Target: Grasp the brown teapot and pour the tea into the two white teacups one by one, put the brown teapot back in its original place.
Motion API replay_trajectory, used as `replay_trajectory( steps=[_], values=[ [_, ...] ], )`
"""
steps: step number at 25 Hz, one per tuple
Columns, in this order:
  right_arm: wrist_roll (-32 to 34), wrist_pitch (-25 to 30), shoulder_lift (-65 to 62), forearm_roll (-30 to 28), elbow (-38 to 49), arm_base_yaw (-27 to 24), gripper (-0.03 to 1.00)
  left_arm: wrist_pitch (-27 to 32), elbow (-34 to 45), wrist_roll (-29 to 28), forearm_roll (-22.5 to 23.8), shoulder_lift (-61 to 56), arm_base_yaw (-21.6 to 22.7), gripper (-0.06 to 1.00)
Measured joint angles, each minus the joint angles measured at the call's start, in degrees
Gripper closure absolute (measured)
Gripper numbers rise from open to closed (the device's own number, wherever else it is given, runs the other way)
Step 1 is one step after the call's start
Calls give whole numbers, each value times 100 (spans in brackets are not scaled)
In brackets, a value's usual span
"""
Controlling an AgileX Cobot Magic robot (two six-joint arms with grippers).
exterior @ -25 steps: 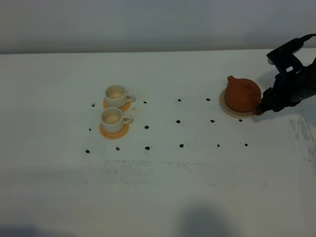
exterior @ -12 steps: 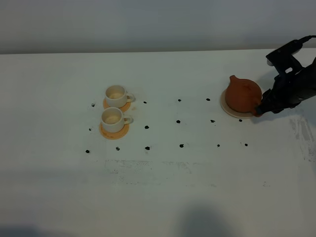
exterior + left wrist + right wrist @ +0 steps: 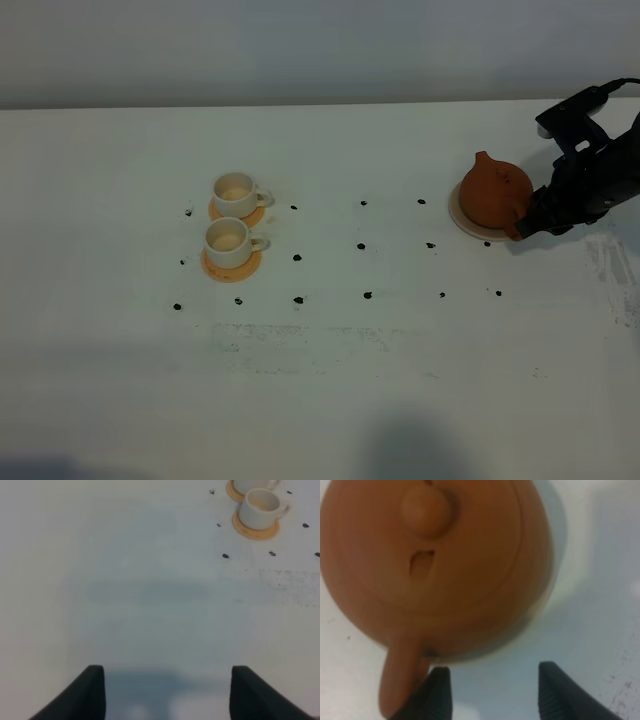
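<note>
The right jaws are released. Their two black fingers (image 3: 437,692) stand apart with only pale surface between them. One finger lies just beside the loop handle (image 3: 400,680) of the squat reddish-brown clay teapot (image 3: 493,193), and that handle sits outside the gap, not in it. The teapot sits on the round flat pale cream saucer (image 3: 468,228) near the right edge of the white worktop (image 3: 350,380). Its knobbed lid is on, and its short spout points away from the arm.

The left jaws are also released. Their dark fingers (image 3: 92,690) are spread wide over bare worktop with nothing between them.

Well apart from the teapot, on the left half of the worktop, stand the two small white cylindrical teacups. The far teacup (image 3: 232,193) and the near teacup (image 3: 227,240) are close together. Each rests on a round orange-tan coaster (image 3: 232,270), with its little handle turned to the right. Small black marks (image 3: 362,246) dot the worktop in rows between the teacups and the teapot.
</note>
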Motion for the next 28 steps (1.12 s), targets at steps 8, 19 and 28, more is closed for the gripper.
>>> replay_trajectory(
  steps=[8, 19, 28],
  values=[
    [31, 272, 0, 198, -75, 0, 55, 0, 0, 0, 0, 0, 0, 42],
    [31, 362, 0, 595, -79, 0, 55, 0, 0, 0, 0, 0, 0, 42],
    [250, 628, 0, 521, -79, -265, 55, 0, 0, 0, 0, 0, 0, 42]
  ],
)
